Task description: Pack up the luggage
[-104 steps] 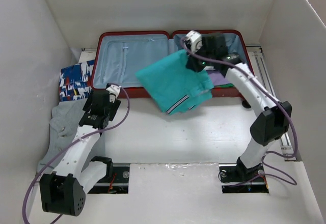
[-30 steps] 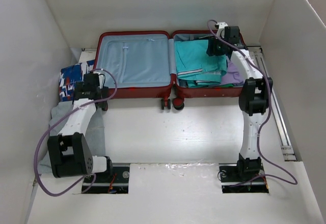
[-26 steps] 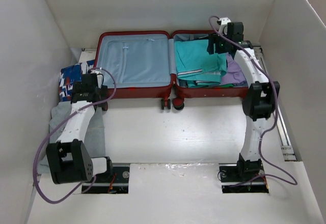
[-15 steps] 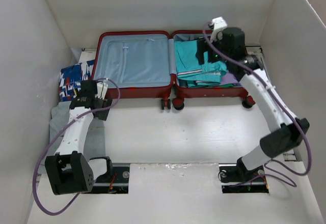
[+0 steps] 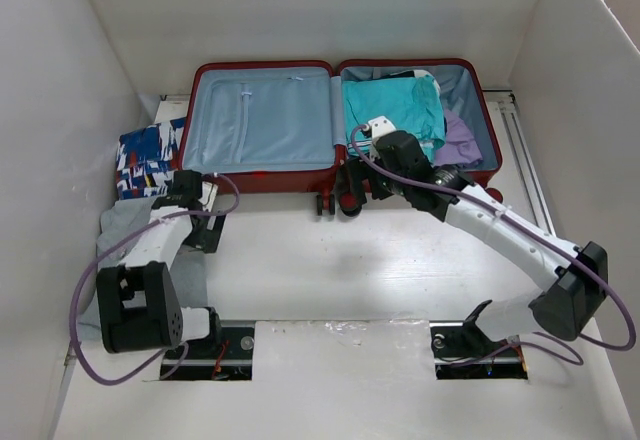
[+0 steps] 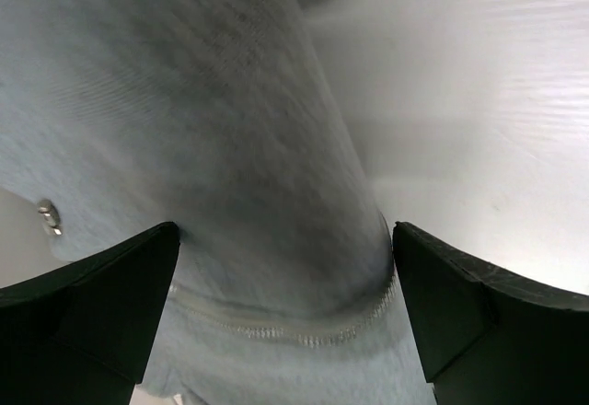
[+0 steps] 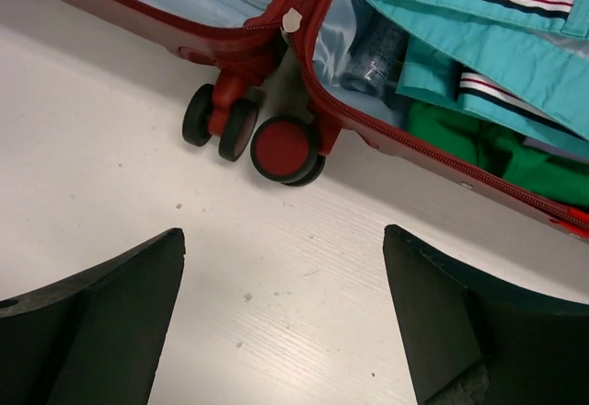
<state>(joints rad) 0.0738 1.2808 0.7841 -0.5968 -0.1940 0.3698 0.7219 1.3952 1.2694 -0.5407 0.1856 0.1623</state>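
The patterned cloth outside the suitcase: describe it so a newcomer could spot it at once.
Find the open dark-red suitcase at the far side of the table. Just past its left half, by the left wall, lies the patterned cloth. Unlike the plain grey garment next to it, it is printed in blue, white and red patches.

We see the luggage [image 5: 262, 120], a dark-red hard-shell suitcase, lying flat and wide open at the far side of the table [image 5: 330, 260], both halves facing up. The left half shows bare pale blue lining; the right half holds folded clothes [image 5: 400, 110]. Its small wheels [image 7: 285, 147] sit at the near edge, beside the hinge.
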